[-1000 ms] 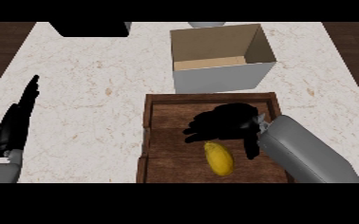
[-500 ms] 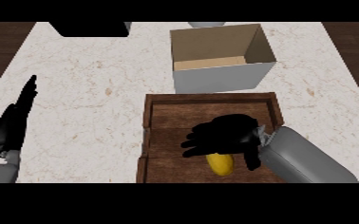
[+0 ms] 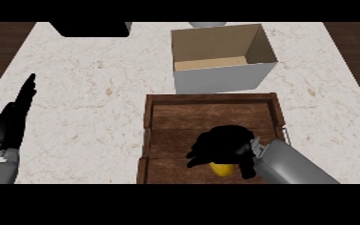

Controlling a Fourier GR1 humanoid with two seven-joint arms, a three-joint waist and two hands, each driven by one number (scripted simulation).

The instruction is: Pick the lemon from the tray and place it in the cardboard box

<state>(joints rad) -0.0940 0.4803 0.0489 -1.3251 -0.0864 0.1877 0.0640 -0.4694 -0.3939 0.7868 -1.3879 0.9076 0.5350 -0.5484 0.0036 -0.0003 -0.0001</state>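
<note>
Lemon (image 3: 224,169) under curled right hand (image 3: 224,145), in tray (image 3: 211,106)

1. Black right hand (image 3: 224,147) now lowered over the small yellow lemon (image 3: 224,169), fingers curled around it.
2. Only the lemon's lower end left showing; a second ago fully visible beside the hand.

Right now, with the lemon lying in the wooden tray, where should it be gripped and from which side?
Grip the lemon across its narrow middle, coming from above. It lies flat on the tray's floor, so only the top and sides are free. The right hand is already over it, fingers curled down, hiding most of it; whether they hold it cannot be told. The left hand rests open at the left edge.
</note>
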